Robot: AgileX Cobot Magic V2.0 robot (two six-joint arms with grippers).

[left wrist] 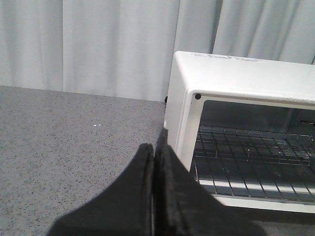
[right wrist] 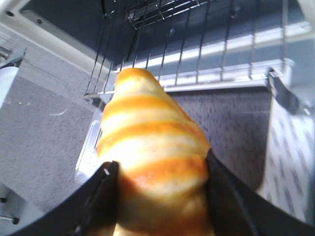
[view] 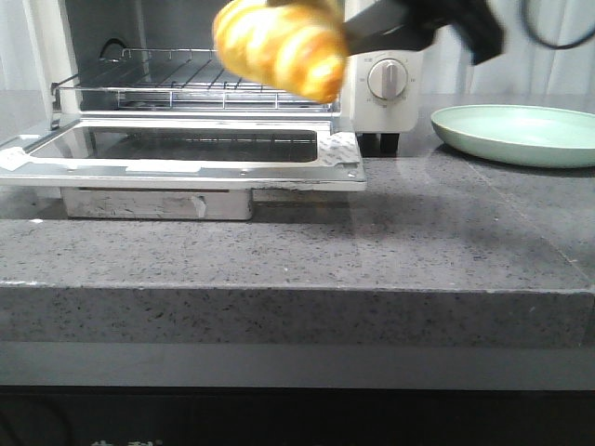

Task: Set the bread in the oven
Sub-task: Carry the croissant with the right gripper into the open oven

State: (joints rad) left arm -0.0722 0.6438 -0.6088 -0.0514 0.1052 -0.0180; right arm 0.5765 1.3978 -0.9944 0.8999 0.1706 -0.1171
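Front view. The oven (view: 232, 88), white with its door (view: 186, 153) folded down flat toward the camera, occupies the 10 to 12 o'clock sector of the grey speckled surface (view: 418, 242). Its wire rack (view: 177, 79) is exposed inside the cavity, and one round dial knob (view: 388, 79) shows on the panel at the oven's right edge. A pale green plate (view: 516, 135) lies on the surface at 2 o'clock, apart from the oven.

The bread (view: 279, 46), glossy yellow with orange-brown stripes, is held in the air in front of the oven's open mouth, above the right part of the lowered door and level with the rack; it touches neither. It is blurred in this view. The right hand (view: 327, 26), dark, reaches in from 1 o'clock and is closed around the bread's rear end.

Right wrist view. Both black fingers (right wrist: 93, 201) press against the sides of the bread (right wrist: 152, 152), whose free tapered end points toward the rack (right wrist: 197, 39) and the oven's front sill. The glass of the lowered door (right wrist: 231, 128) lies beneath it.

Left wrist view. The left hand (left wrist: 154, 187) has its two black fingers (left wrist: 128, 196) pressed together with nothing between them. It hangs above the surface (left wrist: 64, 142) just beside the oven's (left wrist: 236, 73) left front corner, with the rack (left wrist: 251, 157) visible inside and a pale curtain (left wrist: 98, 44) behind.
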